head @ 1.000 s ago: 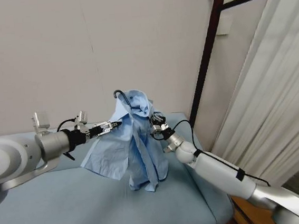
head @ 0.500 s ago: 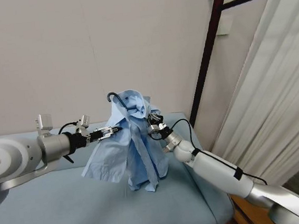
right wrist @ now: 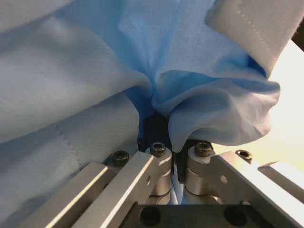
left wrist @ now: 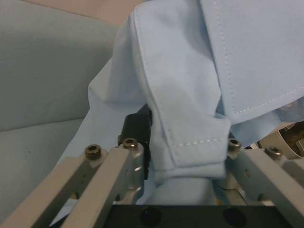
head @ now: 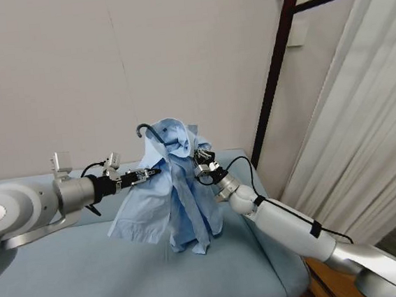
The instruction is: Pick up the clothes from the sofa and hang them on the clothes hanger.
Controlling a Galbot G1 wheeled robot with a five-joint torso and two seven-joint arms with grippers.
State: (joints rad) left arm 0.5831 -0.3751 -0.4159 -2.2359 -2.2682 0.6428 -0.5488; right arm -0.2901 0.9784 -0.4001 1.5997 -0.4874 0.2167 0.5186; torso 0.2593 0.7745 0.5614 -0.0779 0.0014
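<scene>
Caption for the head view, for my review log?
Right gripper holds, and left gripper closes on, a blue shirt on its hanger above the sofa, the dark clothes rack standing to the right.

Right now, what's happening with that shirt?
The right tool grips the light blue shirt, draped on a hanger and held up above the sofa. The left is closing on the shirt's front, the right grips fabric near the collar. The dark clothes rack stands to the right; the shirt is not on it yet.

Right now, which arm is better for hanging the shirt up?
Probably right: the right gripper grips the blue shirt on the side nearer the dark rack; the left gripper is still closing on the far side.
</scene>
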